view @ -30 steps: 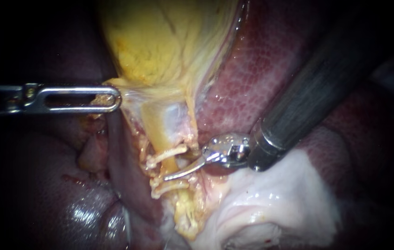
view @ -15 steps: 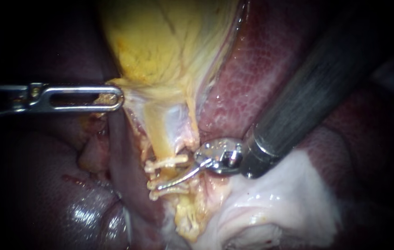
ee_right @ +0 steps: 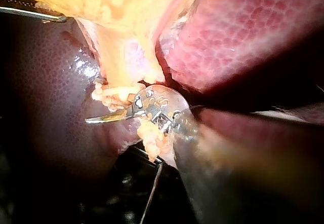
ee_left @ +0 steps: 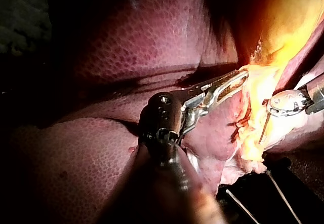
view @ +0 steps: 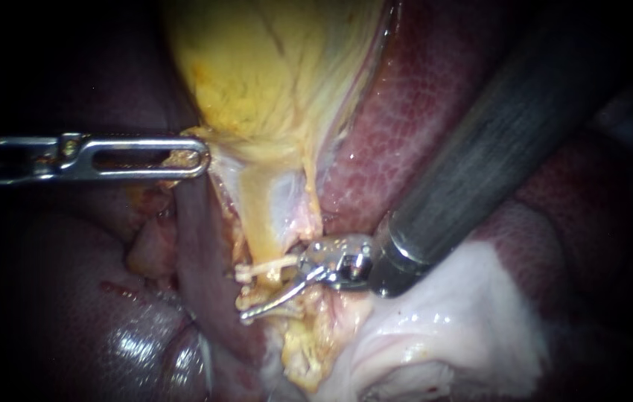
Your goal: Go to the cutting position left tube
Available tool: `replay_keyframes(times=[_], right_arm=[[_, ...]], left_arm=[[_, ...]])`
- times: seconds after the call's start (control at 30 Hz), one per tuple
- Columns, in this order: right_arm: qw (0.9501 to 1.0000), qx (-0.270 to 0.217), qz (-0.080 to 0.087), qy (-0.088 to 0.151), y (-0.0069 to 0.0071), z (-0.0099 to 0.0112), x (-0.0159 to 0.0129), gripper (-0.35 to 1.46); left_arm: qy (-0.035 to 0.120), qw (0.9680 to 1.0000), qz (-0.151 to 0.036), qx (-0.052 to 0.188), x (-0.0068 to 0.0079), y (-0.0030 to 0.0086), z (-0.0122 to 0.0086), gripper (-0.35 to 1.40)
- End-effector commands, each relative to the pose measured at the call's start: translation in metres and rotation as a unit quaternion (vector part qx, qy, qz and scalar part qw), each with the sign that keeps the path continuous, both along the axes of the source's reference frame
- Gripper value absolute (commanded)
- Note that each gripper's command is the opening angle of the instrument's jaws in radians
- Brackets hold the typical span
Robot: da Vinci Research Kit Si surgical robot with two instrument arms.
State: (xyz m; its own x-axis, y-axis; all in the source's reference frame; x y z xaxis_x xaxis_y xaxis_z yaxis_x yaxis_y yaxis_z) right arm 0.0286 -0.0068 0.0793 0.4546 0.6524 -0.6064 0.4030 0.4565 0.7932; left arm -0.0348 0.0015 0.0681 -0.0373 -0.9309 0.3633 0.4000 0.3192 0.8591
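- Steel left instrument (view: pixel 199 156): slotted jaws clenched on the yellow gallbladder (view: pixel 272 74) at its lower edge.
- Dark-shafted right instrument (view: pixel 261 304): one thin blade (view: pixel 279 292) lies across the tube (view: pixel 257 216); released or clenched, cannot tell.
- Tube: yellow, below the gallbladder, against the liver (view: pixel 421 97), two pale clips (view: pixel 266 265) on it, the blade between them.
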Motion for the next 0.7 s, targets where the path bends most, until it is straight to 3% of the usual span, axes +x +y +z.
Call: replay_keyframes(times=[0.03,0.7], right_arm=[[1.0000,0.000,0.001,0.000,0.0000,0.0000,0.0002,1.16],[1.0000,0.002,0.003,0.003,0.0001,0.0002,0.0013,1.18]], left_arm=[[0.000,1.0000,0.000,0.000,-0.0001,0.0000,0.0000,-0.35],[-0.001,1.0000,0.002,0.000,-0.0005,-0.0001,0.0001,-0.35]])
